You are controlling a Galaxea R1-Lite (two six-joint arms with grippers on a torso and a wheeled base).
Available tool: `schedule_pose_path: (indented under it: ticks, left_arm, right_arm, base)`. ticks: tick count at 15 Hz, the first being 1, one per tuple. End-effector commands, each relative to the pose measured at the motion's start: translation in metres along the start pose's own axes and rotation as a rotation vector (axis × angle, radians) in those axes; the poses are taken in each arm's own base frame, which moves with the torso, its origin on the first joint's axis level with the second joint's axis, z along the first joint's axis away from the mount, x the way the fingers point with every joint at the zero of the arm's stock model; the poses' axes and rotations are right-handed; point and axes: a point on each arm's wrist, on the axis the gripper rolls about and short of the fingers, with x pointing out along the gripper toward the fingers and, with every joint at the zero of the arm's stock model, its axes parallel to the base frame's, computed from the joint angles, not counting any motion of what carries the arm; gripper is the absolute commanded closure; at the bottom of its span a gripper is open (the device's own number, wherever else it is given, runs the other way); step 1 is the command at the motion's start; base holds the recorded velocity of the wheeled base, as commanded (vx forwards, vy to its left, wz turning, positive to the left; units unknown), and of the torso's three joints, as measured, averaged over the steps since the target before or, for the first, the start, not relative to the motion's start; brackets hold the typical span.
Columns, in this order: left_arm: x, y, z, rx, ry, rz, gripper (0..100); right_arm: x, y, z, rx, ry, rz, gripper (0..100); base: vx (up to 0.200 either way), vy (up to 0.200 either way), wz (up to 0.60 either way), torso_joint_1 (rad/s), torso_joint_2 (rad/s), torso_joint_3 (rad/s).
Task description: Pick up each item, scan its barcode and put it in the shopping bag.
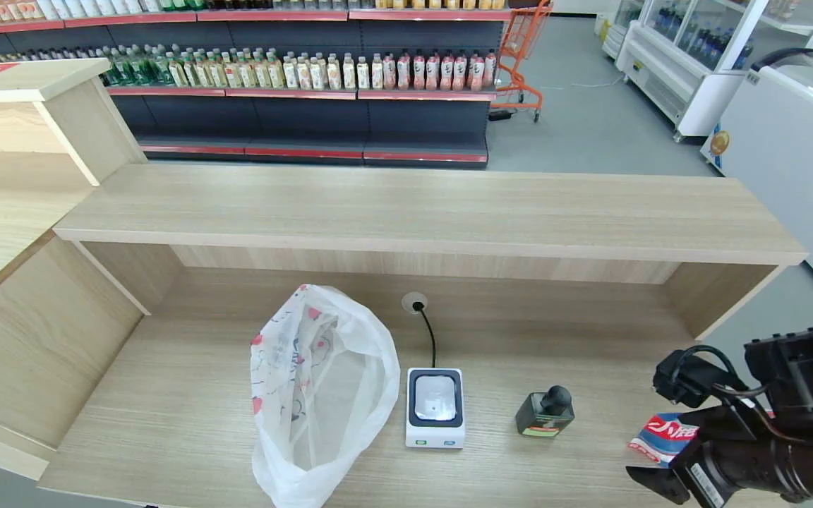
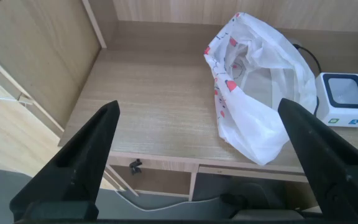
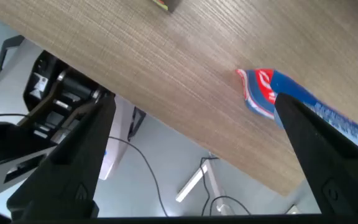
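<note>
Pickup of an item appears in hand: right gripper (image 3: 194, 106), jaws wide and empty, sits near the packet (image 1: 664, 436) lying well right of the scanner (image 1: 435, 408), shopping bag (image 1: 318, 395) just left of that scanner, so the next move calls for descending and closing on the packet.

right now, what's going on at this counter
A robot is at a checkout counter, nothing picked up yet. Both the left gripper and right gripper are open. The right one hovers by a blue and red packet. A dark bottle stands beside the scanner, and the shopping bag lies open on its other side.
</note>
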Motion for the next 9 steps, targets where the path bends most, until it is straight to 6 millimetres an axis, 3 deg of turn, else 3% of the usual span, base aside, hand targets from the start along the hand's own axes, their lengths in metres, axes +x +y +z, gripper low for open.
schedule_pose_path:
  ticks: [1,9]
  left_arm:
    - [0.000,0.000,0.000,0.000,0.000,0.001,0]
    - [0.000,0.000,0.000,0.000,0.000,0.001,0]
  right_arm:
    - [0.035,0.001,0.000,-0.058,0.043,0.037,0]
    - [0.076,0.010,0.013,-0.142,-0.041,0.166,0]
  base:
    - [0.000,0.000,0.00,0.000,0.00,0.000]
    - [0.000,0.000,0.00,0.000,0.00,0.000]
